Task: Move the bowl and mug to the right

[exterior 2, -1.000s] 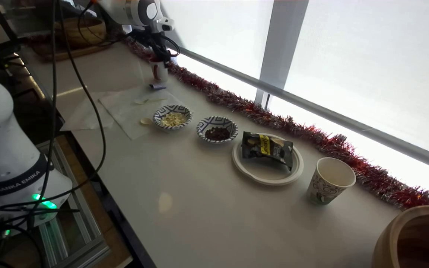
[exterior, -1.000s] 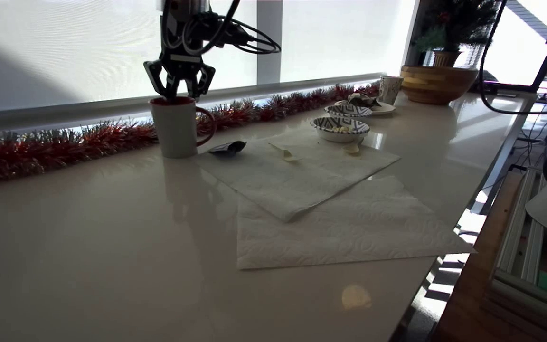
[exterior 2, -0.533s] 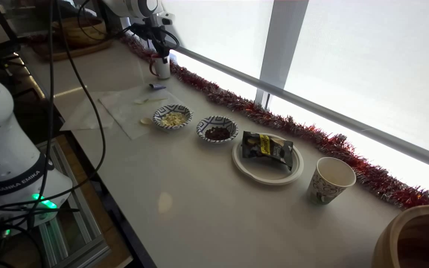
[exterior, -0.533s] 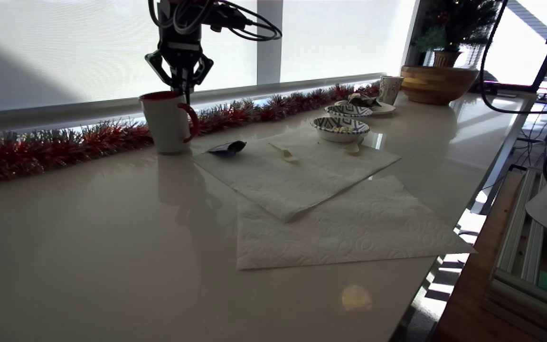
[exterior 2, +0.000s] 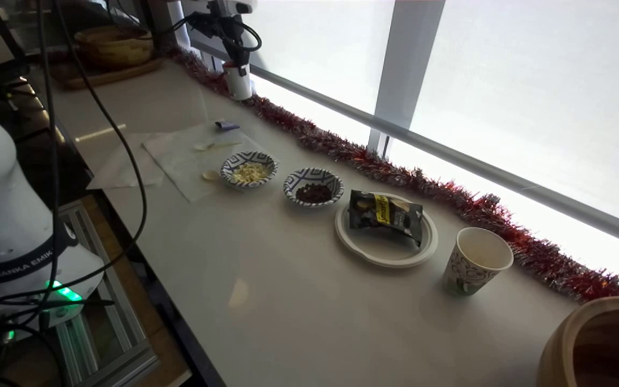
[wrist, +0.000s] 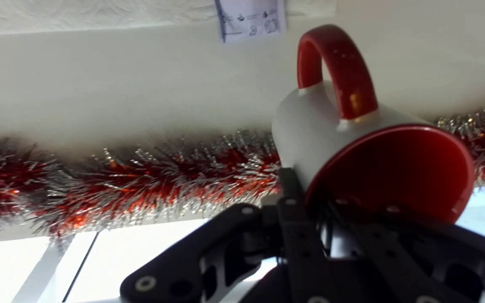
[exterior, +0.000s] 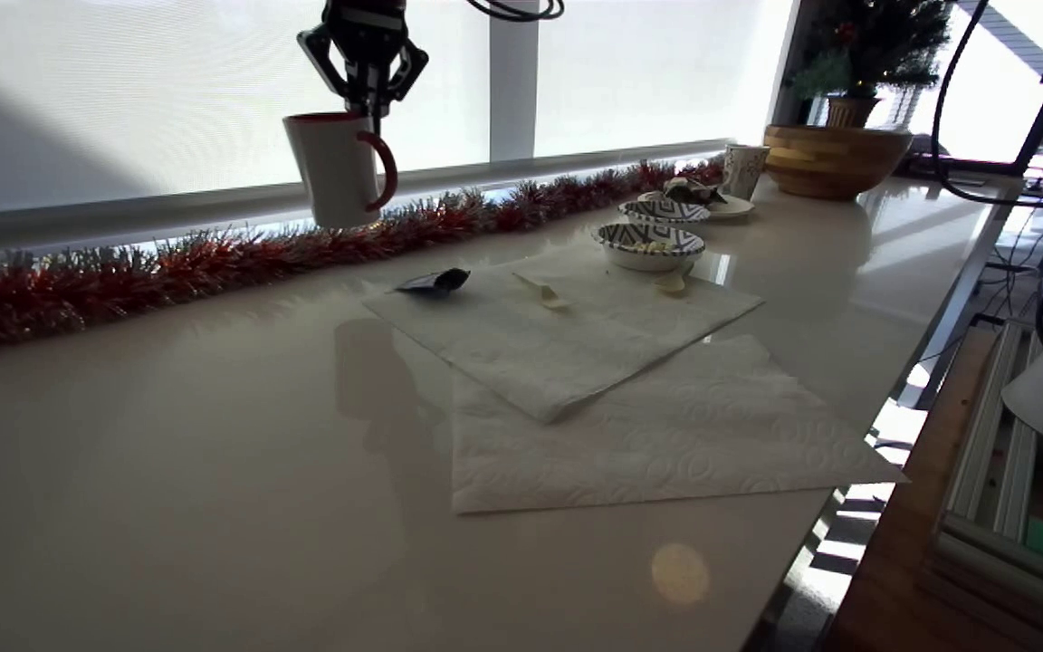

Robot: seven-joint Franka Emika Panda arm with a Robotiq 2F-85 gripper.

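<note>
In an exterior view the white mug hangs at eleven o'clock, up off the tabletop. The end effector pinches its wall, one finger inside. The mug looks hard, smooth and heavy, so pinch tight or it may slip and chip. At six o'clock from it sits a patterned bowl with pale bits, at five a second patterned bowl with dark bits. Both look light and bendy: pinch a rim softly. Which must move, I can't tell.
</note>
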